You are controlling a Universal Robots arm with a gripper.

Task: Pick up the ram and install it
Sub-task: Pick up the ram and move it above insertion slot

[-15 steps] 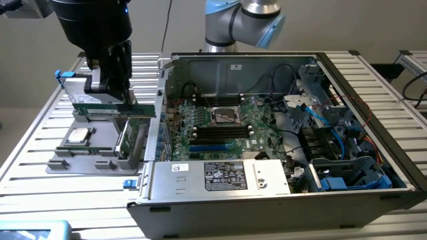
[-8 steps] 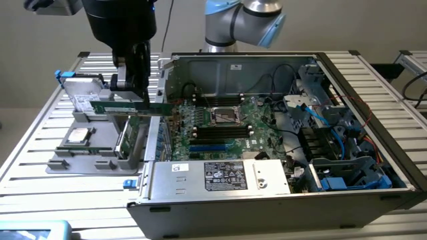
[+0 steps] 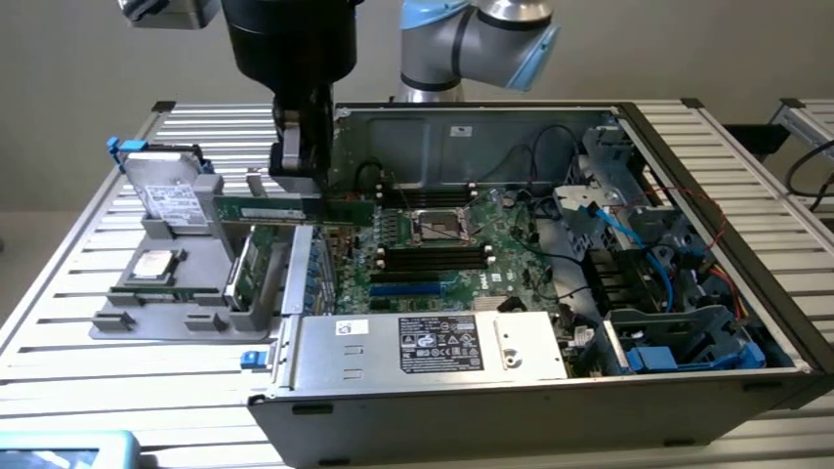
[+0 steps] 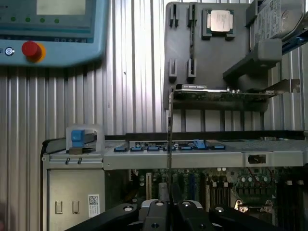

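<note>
— Slatted table (image 3: 78, 293) is bearing the open case (image 3: 521, 415). Where is the ram (image 3: 248, 210) hanging?
— Over the case's rim; the gripper (image 3: 297, 195) is pinching it narrowly, mid-length. Light, stiff, fragile, I'm guessing; its edges are offering the safest hold.

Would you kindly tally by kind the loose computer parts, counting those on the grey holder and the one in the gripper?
ram, held in the gripper: 1
ram, on the grey holder: 1
hard drive: 1
processor chip: 1
expansion card: 1
Total: 5
</note>
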